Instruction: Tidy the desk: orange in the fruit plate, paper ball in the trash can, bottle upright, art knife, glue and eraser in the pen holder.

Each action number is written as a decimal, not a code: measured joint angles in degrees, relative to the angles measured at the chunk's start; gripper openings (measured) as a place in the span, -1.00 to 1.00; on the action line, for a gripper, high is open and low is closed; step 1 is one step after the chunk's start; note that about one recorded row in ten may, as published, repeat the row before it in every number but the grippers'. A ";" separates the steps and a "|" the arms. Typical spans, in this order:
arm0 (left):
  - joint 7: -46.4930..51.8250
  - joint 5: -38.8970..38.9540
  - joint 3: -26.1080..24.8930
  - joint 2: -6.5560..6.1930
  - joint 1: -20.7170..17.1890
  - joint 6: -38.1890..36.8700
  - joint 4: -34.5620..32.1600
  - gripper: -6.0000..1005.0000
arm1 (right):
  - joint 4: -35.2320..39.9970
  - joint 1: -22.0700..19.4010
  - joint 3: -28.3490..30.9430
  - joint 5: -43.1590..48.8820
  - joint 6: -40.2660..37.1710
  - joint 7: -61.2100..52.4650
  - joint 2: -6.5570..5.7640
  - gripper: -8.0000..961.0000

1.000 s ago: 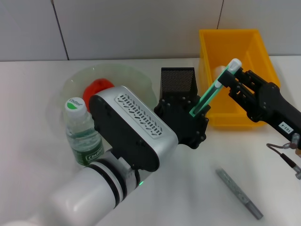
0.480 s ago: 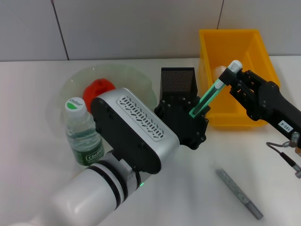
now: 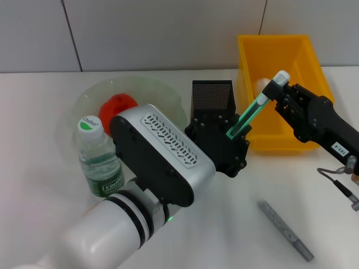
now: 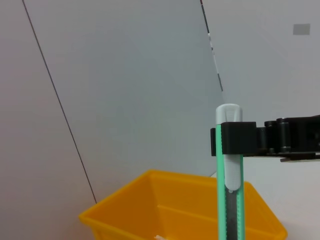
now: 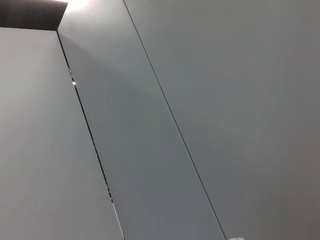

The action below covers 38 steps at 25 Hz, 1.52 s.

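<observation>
Art knife [image 3: 252, 109] hangs tilted between my two claws, beside the mesh pen holder [image 3: 212, 96]. My right claw [image 3: 276, 85] is clenched on its top end; my left claw [image 3: 233, 137] sits at its lower end, grip I cannot tell.

Right hand [image 3: 273, 89] gripping green art knife [image 3: 255, 108] tilted beside black pen holder [image 3: 211, 98]

Over the last second my left arm's housing [image 3: 162, 154] has slid a little toward my right and nearer me, uncovering more of the orange [image 3: 116, 104] beyond it. My right gripper [image 3: 273, 89] has stayed where it was, and so has the knife [image 3: 257, 105] (same tilt, same grip near its white end). The knife's lower tip has barely shifted beside my left gripper.
</observation>
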<state>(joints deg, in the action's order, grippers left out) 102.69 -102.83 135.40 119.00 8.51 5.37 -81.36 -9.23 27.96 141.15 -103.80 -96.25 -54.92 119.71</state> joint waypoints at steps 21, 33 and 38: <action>-0.20 0.00 0.08 0.10 1.38 -0.24 1.71 -0.40 | 0.01 0.51 -0.01 0.02 1.08 0.33 0.00 -0.64; -0.22 0.00 0.14 0.08 1.20 -0.19 1.49 -0.07 | 0.00 0.61 0.00 -0.06 1.51 0.05 -0.02 -0.64; 0.10 0.00 -0.24 0.07 1.16 -0.08 1.73 0.26 | -0.17 0.50 0.00 -0.10 1.52 -0.10 -0.08 -0.64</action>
<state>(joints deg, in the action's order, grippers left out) 102.79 -102.83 135.16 119.07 9.67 5.29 -79.64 -9.40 28.46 141.15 -103.89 -94.73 -55.01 119.62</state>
